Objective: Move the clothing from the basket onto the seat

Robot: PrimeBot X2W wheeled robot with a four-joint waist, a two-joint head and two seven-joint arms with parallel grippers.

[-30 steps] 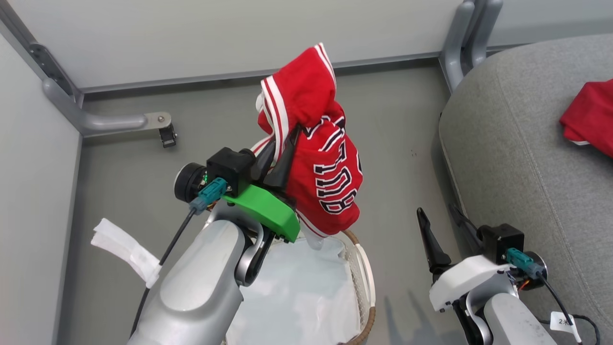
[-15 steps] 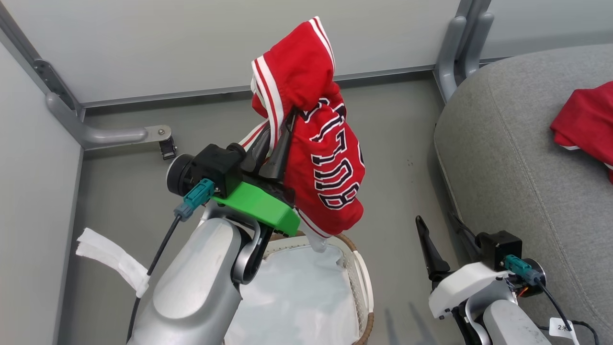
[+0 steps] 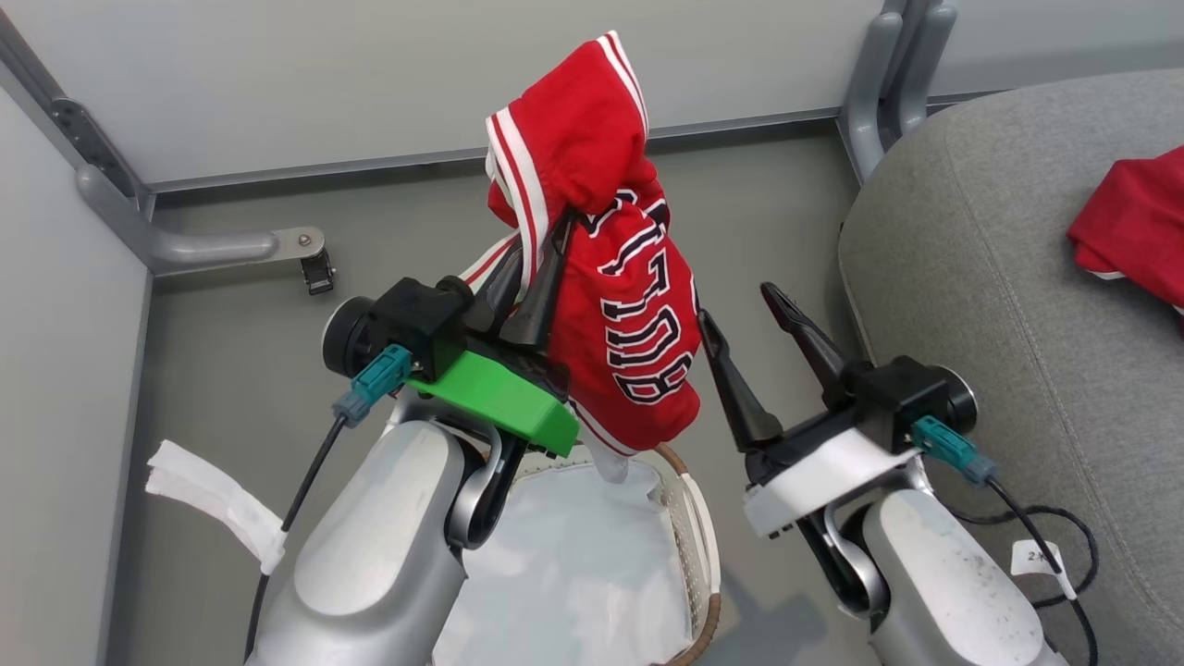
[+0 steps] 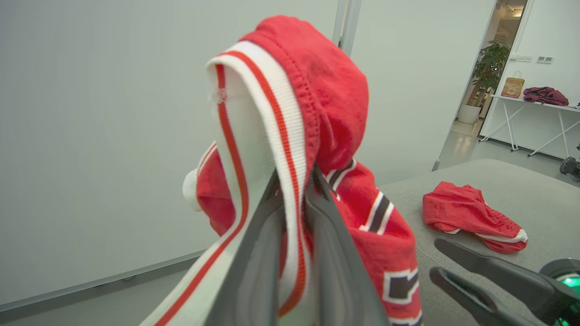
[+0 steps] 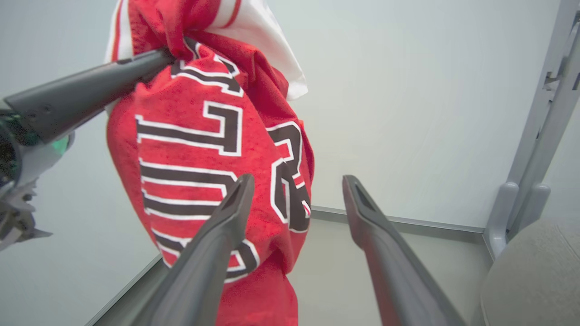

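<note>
My left gripper (image 3: 546, 231) is shut on the red jersey (image 3: 629, 324) with black-white lettering, holding it up above the basket (image 3: 705, 546); in the left wrist view its fingers (image 4: 326, 253) pinch the white-striped edge (image 4: 290, 136). My right gripper (image 3: 735, 305) stands open just right of the hanging jersey; in the right wrist view its left finger (image 5: 217, 244) overlaps the cloth (image 5: 204, 149), with nothing between the fingers. The red shorts (image 3: 1133, 222) lie on the grey seat (image 3: 999, 324) at the right. The basket holds a white liner cloth (image 3: 573, 573).
Pale wall panels close the back and left. A grey metal bracket (image 3: 213, 248) runs along the floor at the left, and a grey post (image 3: 879, 83) stands at the seat's back corner. A white tag (image 3: 213, 499) hangs from my left arm's cable.
The right arm has risen and swung left, bringing its open fingers up beside the jersey. The left gripper keeps holding the jersey, raised slightly. The camera shifted a little.
</note>
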